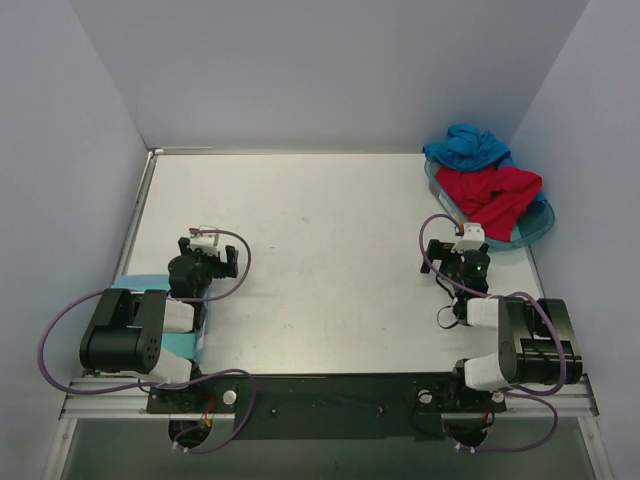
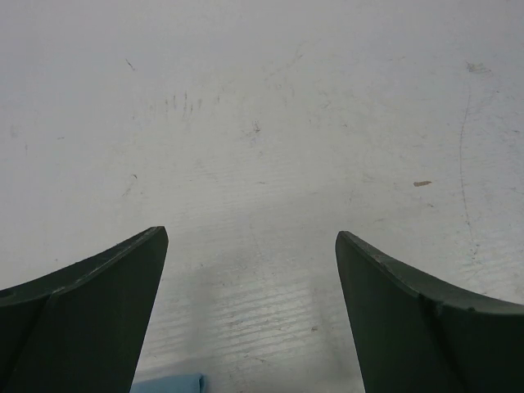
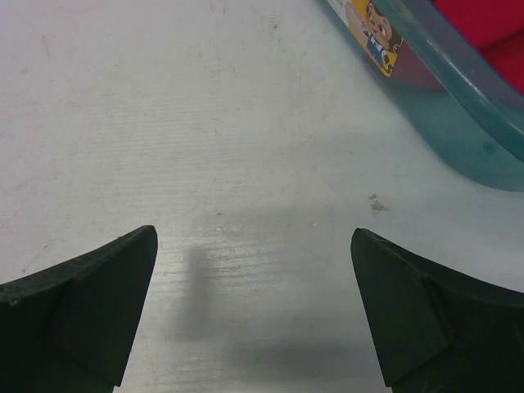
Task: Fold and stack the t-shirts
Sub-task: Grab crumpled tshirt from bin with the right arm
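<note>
The left end effector and right end effector stand wide and empty over the bench. The red shirt and blue shirt lie bunched together in the tray, so one pinch may lift both or drag the tray. The aqua shirt lies beneath the left arm.

soft cloth t-shirts in a glossy translucent plastic tray.
</note>
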